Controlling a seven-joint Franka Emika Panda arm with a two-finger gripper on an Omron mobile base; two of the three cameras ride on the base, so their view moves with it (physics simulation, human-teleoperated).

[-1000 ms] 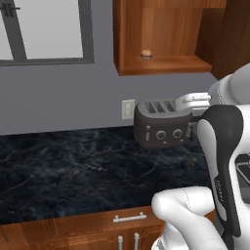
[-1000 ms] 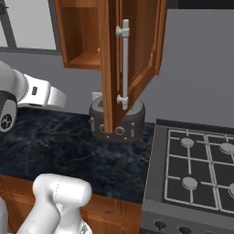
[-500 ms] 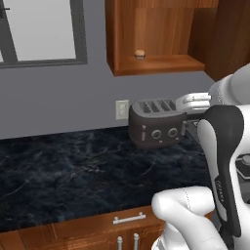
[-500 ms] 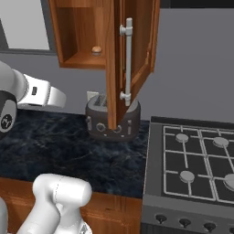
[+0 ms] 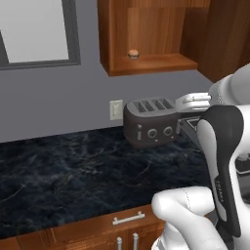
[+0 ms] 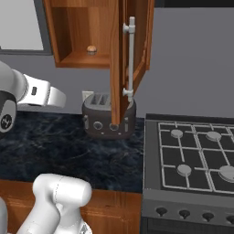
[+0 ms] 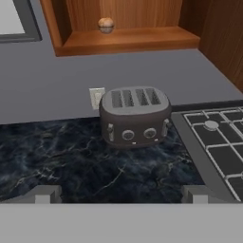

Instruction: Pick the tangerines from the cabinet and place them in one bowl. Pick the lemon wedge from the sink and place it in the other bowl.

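Counted from left to right: one window frame (image 5: 71,34), one wall outlet (image 5: 116,109), one tangerine (image 5: 132,53), one cabinet (image 5: 146,63), one toaster (image 5: 151,122) with four slots, and one stove (image 6: 194,155) with four burners visible in the right base view. The tangerine rests on the cabinet's open shelf, near the shelf's left side wall and toward the back. The cabinet door (image 6: 119,59) stands open, edge-on in the right base view, with one silver bar handle (image 6: 130,57). The toaster sits on the dark marble desk (image 5: 73,171) against the wall, below the shelf, just beside the stove. The pincer (image 7: 121,195) is apart, its two finger tips spread wide at the bottom of the hand view, gripping nothing. In the hand view the tangerine (image 7: 106,24) lies well above and beyond the pincer, slightly left of its centre line, with the toaster between them.
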